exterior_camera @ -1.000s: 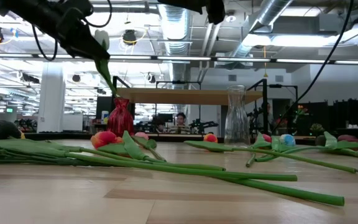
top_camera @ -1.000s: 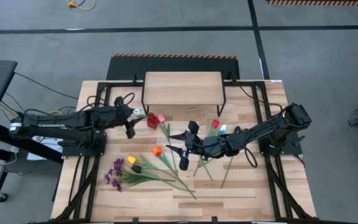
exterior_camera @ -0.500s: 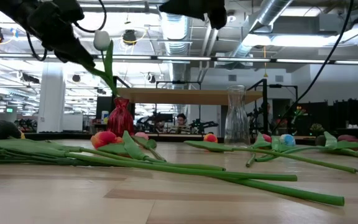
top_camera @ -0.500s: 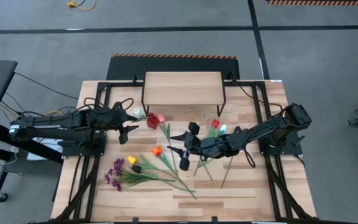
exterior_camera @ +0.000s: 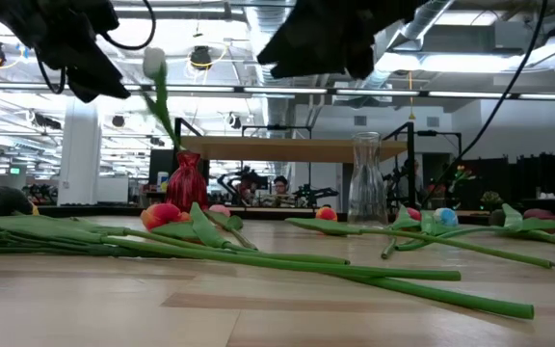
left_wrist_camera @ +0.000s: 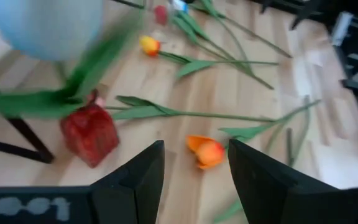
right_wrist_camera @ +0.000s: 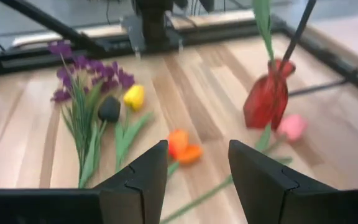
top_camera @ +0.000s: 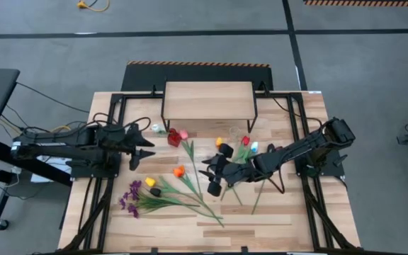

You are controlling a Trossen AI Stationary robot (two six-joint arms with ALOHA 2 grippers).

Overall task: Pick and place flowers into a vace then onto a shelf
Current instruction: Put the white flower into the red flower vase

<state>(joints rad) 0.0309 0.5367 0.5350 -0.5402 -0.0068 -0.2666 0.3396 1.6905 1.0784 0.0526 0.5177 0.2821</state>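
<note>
Above the left half of the plank table (top_camera: 275, 212), the left gripper (top_camera: 143, 147) hangs with its two dark fingers (left_wrist_camera: 135, 180) spread and nothing between them. Just beyond it a pale blue tulip (exterior_camera: 153, 64) on a green stem stands tilted in a small red glass vase (top_camera: 173, 137), which sits on the table in front of the shelf (top_camera: 207, 100), a raised light-wood board on thin black legs. Near the table's middle the right gripper (top_camera: 214, 177) hovers over the scattered flowers, fingers (right_wrist_camera: 145, 180) apart and empty. Below it lie an orange tulip (right_wrist_camera: 183, 147), a yellow one (right_wrist_camera: 134, 96), a dark maroon one (right_wrist_camera: 109, 109) and purple sprigs (right_wrist_camera: 89, 71). A clear glass carafe (exterior_camera: 366, 178) stands farther right, with more long green-stemmed tulips (top_camera: 243, 150) lying around it
</note>
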